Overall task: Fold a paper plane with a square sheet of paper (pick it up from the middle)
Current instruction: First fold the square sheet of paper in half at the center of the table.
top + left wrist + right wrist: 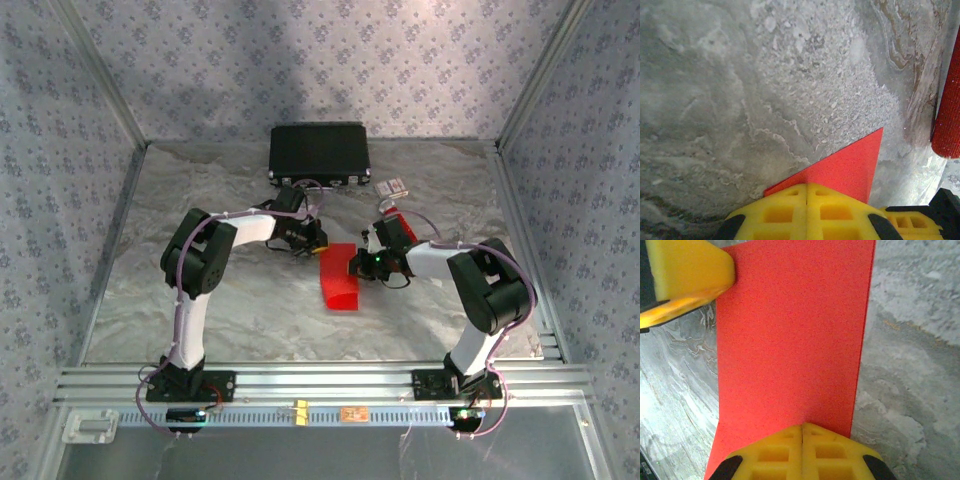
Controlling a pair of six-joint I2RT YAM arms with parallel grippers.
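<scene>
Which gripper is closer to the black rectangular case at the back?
Left. The left gripper pinches the red paper sheet at its far corner, nearer the black rectangular case; the right gripper pinches its right edge, farther away.

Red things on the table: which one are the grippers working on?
The folded paper, with the left gripper at its corner and the right gripper at its edge. The rough tube lies apart, untouched.

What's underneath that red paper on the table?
The square sheet of paper rests on the grey marbled table, which shows all around it. Anything directly beneath is hidden by the sheet itself. The left end effector and right end effector sit over its edges.
</scene>
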